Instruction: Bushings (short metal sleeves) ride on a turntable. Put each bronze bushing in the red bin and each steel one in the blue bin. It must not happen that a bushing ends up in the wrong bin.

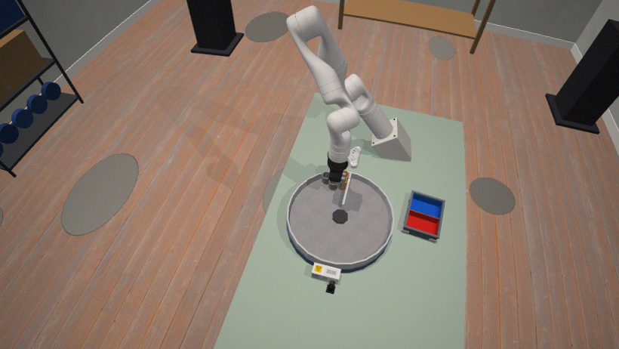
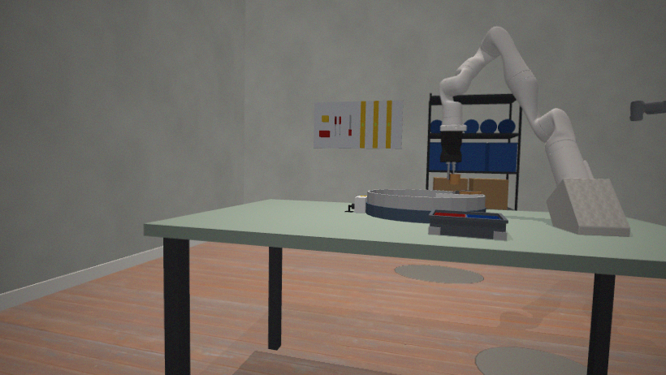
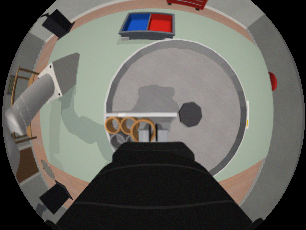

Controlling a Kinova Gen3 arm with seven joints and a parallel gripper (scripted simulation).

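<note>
My gripper is shut on the wall of a bronze bushing, one finger inside the ring and one outside. It holds the bushing upright above the turntable. Two more bronze bushings show in the wrist view, one of them the leftmost bronze bushing, standing beside a white bar. Steel bushings, one of them a grey ring, stand near them, partly hidden by the gripper. The blue bin and the red bin look empty.
The white bar reaches from the turntable's rim towards its dark hub. The turntable has a raised rim. A white box stands beside the rim opposite the arm. A white perforated object is mounted on the arm's wrist.
</note>
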